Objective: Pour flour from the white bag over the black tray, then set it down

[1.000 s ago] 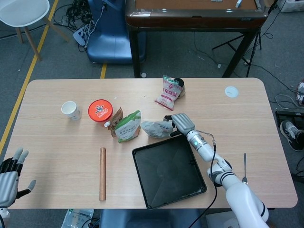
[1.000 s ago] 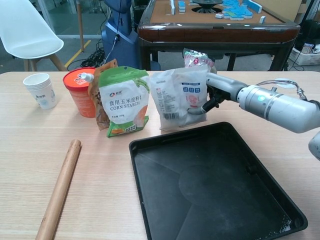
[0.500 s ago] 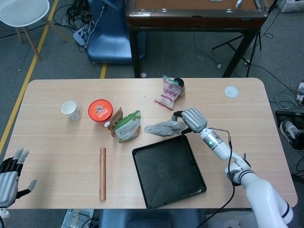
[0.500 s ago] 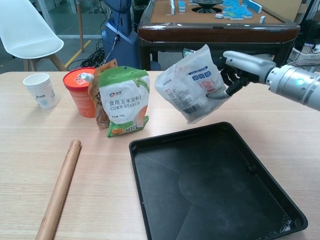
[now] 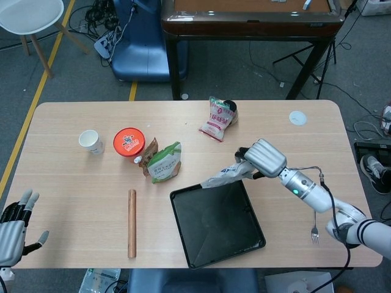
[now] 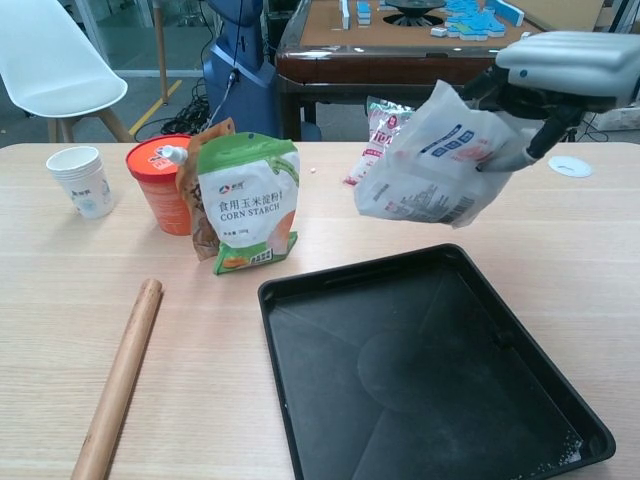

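Note:
My right hand (image 5: 264,157) (image 6: 560,68) grips the white flour bag (image 5: 225,176) (image 6: 434,160) in the air, lifted well off the table. The bag is tipped toward the left, hanging over the far edge of the black tray (image 5: 217,221) (image 6: 420,370). No flour stream is visible. The tray lies flat near the table's front edge with a little white dust in its near right corner. My left hand (image 5: 12,223) hovers above the left front corner of the table, fingers spread, holding nothing.
A corn starch pouch (image 6: 246,203), a brown packet and an orange tub (image 6: 158,184) stand left of the tray. A paper cup (image 6: 81,181) sits far left, a wooden rolling pin (image 6: 118,379) in front. A pink packet (image 5: 217,118), a fork (image 5: 314,233) and a white lid (image 5: 297,118) lie around.
The right hand has raised the white bag from the table beside the corn starch pouch, carried it rightward and up, and tilted it over the tray's far edge. The left hand stayed still.

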{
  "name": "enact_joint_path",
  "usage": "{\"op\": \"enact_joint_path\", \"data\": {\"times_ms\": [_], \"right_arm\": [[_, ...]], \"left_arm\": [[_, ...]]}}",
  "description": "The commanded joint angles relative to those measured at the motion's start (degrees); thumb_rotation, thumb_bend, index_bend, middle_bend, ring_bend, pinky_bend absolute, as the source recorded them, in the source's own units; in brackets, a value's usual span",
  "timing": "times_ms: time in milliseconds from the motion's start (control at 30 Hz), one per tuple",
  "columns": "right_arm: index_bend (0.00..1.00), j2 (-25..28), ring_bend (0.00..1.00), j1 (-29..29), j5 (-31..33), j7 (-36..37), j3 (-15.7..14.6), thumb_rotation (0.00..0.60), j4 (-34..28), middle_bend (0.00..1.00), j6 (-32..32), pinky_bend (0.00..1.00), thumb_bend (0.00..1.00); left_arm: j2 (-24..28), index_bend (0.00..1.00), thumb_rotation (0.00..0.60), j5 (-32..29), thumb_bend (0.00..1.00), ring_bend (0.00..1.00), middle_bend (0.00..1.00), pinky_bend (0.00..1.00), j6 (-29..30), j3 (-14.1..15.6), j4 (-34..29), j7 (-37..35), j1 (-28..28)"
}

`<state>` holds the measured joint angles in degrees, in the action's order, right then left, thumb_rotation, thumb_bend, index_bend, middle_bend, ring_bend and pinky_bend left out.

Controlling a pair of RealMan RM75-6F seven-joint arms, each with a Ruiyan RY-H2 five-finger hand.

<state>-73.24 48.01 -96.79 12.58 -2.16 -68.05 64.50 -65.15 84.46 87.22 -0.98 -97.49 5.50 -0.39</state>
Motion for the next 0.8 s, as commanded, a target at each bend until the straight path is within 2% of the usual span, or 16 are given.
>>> {"op": "enact_joint_path", "data": {"times_ms": [33,300,800], "right_arm": [[0.97,7.01,0.82,0.07,-1.63,-9.97,-0.17,0.600,-7.29,0.87,-1.50,0.89,0.63],[0.97,9.77,0.82,0.91,-5.57,-18.93,-0.88,0.600,-10.29,0.87,-3.58,0.89,0.63],[0.97,11.02,0.82,5.54,-10.92,-26.25,-2.56,0.600,-12.49,0.87,-12.97,0.89,0.63]], "left_arm": [[0.01,0.00,0.600,0.10,0.25,0.08,0.00,0.06,0.07,0.03,0.03,-0.11,0.04],[-0.23,0.00,0.600,0.50,0.25,0.08,0.00,0.06,0.17,0.15,0.22,-0.55,0.07],[-0.75,0.00,0.600,0.49,0.25,0.08,0.00,0.06,0.30,0.22,0.61,-0.88,0.26]]}}
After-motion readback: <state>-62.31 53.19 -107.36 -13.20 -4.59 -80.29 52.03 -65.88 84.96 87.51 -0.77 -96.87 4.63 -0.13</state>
